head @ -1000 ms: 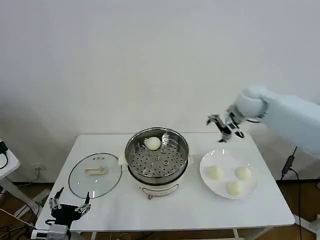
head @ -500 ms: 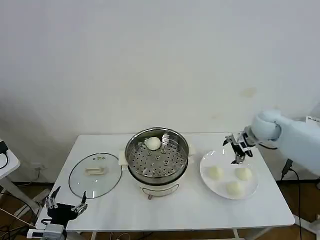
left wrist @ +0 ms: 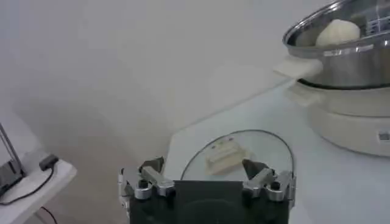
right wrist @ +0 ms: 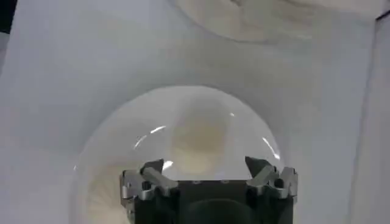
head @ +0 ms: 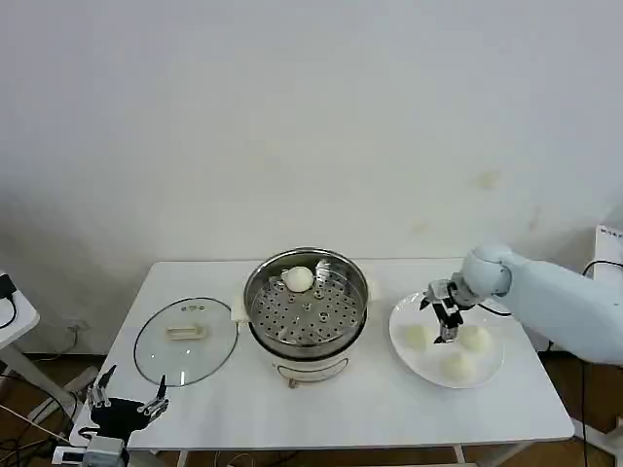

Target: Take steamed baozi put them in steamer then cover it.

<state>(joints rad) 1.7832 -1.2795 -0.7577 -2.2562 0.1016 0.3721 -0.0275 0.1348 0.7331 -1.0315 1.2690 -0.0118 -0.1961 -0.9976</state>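
Three baozi (head: 456,363) wait on a plate (head: 404,354) at frame right as the right claw (head: 440,313), spread wide, hovers above one, apparently to pluck it for the steamer (head: 306,295).

Steamer (head: 306,304) stands open at table centre; one baozi (head: 298,279) sits at its 12 o'clock wall, leaving the rest of the perforated floor free. The cover (head: 185,340) lies flat at the steamer's 9 o'clock, just beside it. At 3 o'clock, the plate (head: 421,361) carries three buns; the right gripper (head: 440,311), fingers spread, hangs over the plate's 10 o'clock bun (head: 418,337). The table's front strip (head: 370,409) at 6 o'clock is bare.
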